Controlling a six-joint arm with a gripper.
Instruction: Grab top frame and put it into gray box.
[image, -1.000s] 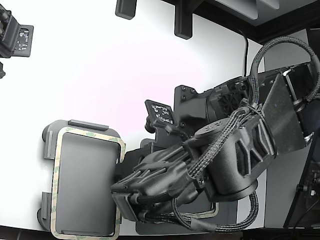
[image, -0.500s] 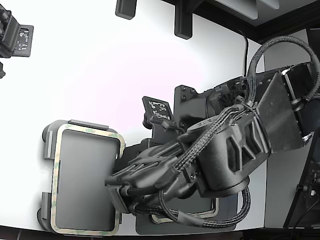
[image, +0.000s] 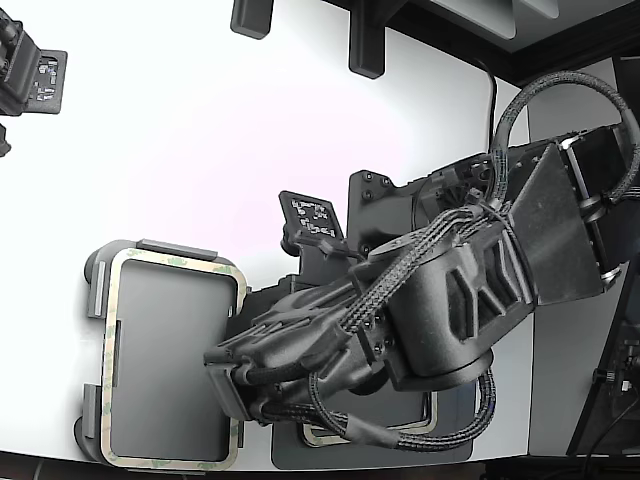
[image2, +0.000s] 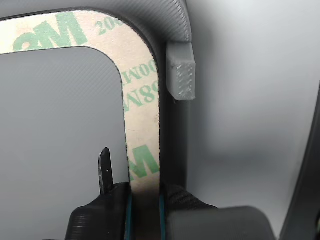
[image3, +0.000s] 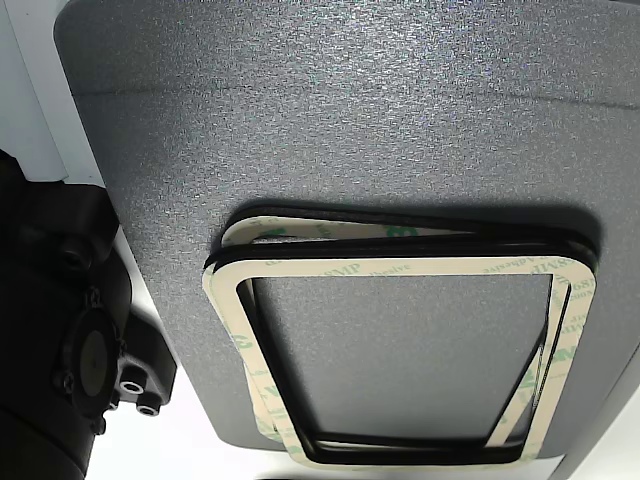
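The top frame (image: 175, 260), thin and tan with green print, lies around the rim of the light gray box (image: 165, 360) at the exterior view's lower left. My gripper (image: 222, 385) reaches in from the right and is shut on the frame's right-hand strip. The wrist view shows the frame (image2: 142, 105) close up. Its strip runs between my fingers (image2: 144, 195), beside a raised tab (image2: 181, 75) of the box. A thin metal tip (image2: 105, 171) stands just inside the frame's opening.
Several alike frames (image3: 400, 268) are stacked on a darker gray plate (image3: 330, 130), which my arm mostly hides in the exterior view (image: 455, 440). A second arm's black head (image: 30, 70) sits at the upper left, and black fixtures (image: 365, 40) stand along the table's far edge.
My arm has swung slightly toward the exterior view's left, carrying the gripper further over the box's right side. The frame has settled a little more squarely on the box.
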